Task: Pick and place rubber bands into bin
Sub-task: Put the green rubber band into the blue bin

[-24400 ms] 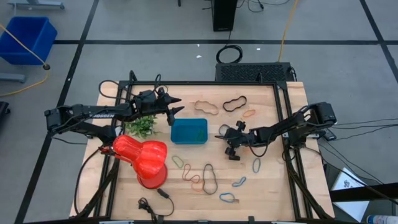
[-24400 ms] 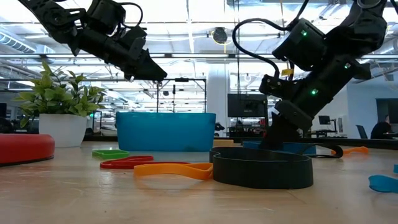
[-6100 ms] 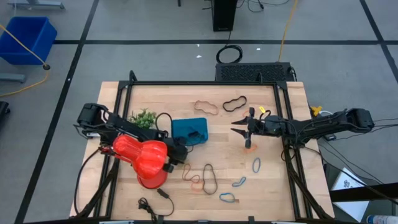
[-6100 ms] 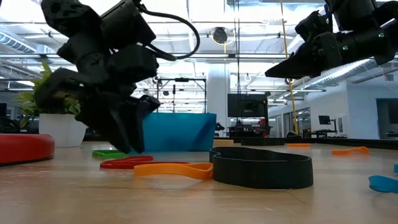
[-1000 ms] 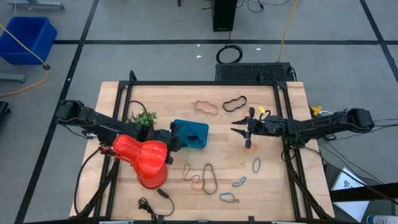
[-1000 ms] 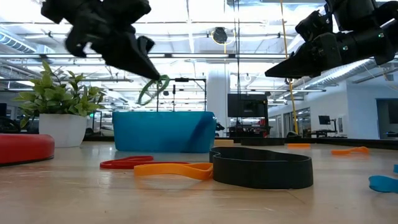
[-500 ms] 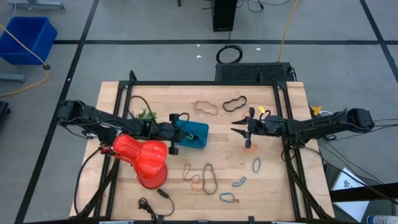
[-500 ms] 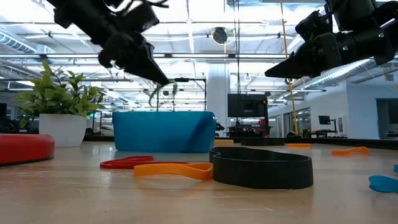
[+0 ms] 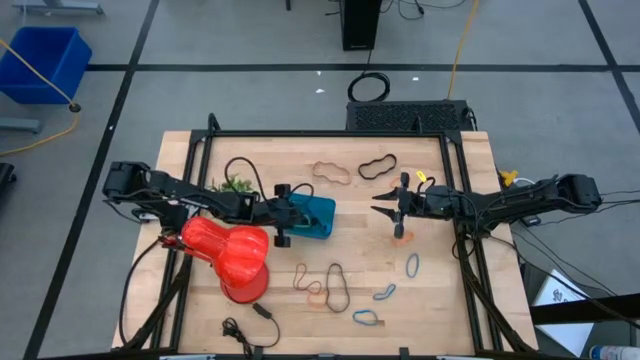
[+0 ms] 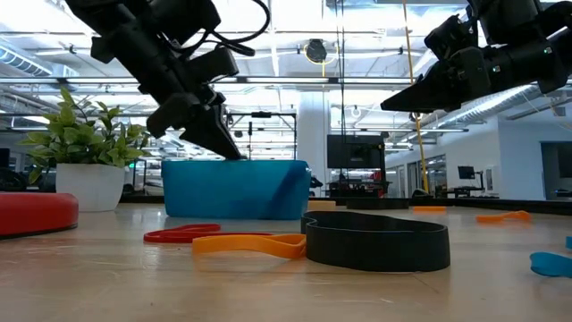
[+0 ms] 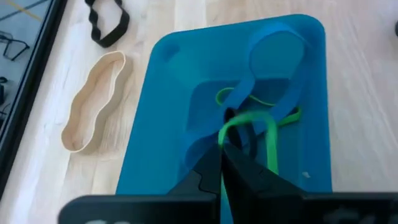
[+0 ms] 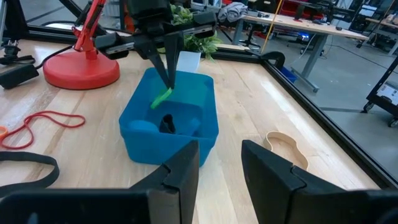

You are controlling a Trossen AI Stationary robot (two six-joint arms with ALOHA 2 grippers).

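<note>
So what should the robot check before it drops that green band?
1. Left end effector over the small teal plastic bin: ok.
2. Thin green rubber band pinched in its tips: ok.
3. Band hanging inside the bin walls: ok.
4. Bin flat on the wooden table: ok.
5. Right end effector waiting away from the bin: ok.
6. Other bands already in the bin staying put: cannot tell.

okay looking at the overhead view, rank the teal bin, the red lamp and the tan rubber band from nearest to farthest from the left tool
1. The bin: directly under the left tool.
2. The red lamp: beside the arm, toward the table's front.
3. The tan rubber band: beyond the bin, toward the back.
</note>
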